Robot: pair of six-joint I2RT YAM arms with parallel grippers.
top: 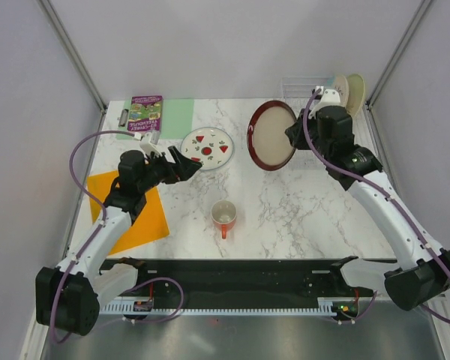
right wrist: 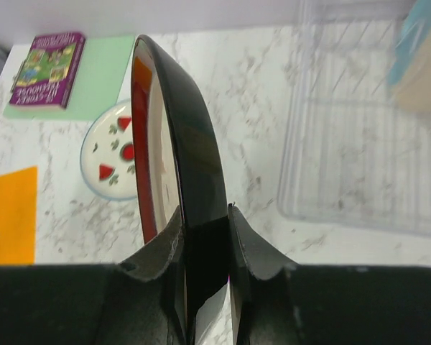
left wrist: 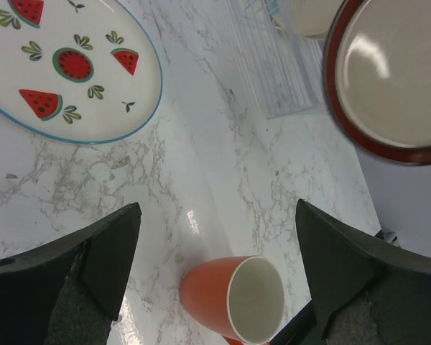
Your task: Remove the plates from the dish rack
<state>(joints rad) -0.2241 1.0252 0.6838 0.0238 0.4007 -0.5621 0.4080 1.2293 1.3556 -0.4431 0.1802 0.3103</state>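
Our right gripper (right wrist: 205, 215) pinches the maroon plate (top: 272, 135). We should pass it to our left gripper. Our left gripper (top: 184, 163) gapes wide.

**2 arms out, 1 loaded**

L arm (top: 109, 225) bent at elbow, reaching fwd; L gripper (top: 186, 163) well above table, jaws wide apart. R arm (top: 382, 202) stretched fwd-left; R gripper (top: 296, 135) pinched on plate (top: 272, 136) rim, plate on edge.

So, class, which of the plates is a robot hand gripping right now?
The maroon-rimmed plate, clamped on edge in the right hand. The watermelon plate lies flat on the table; the two pale plates stand in the dish rack.
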